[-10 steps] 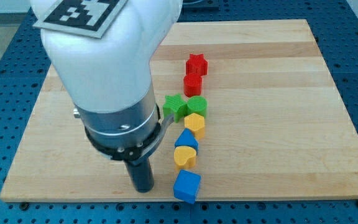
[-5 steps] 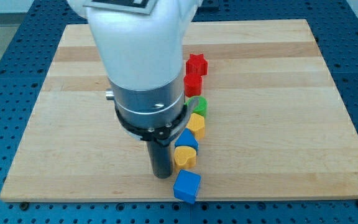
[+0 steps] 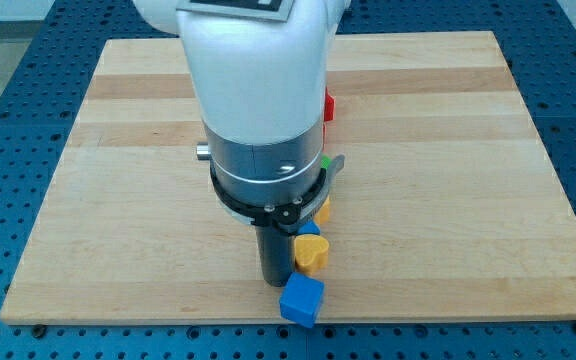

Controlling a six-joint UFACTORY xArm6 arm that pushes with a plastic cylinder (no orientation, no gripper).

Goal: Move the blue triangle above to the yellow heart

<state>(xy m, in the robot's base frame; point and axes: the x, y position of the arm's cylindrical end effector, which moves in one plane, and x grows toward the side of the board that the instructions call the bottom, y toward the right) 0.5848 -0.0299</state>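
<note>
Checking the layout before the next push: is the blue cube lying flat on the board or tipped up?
Flat, as far as shows. The blue cube rests on the wooden board with its top face level, beside my tip.

One high camera looks down, board (image 3: 448,180) filling view.

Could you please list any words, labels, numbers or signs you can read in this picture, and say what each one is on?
No readable words, brand names or numbers appear anywhere.
The only sign is a black-and-white square-patterned marker on top of the arm, cut off by the view's top edge; it carries no letters or digits.
The wooden board and the visible blocks bear no printing.
</note>
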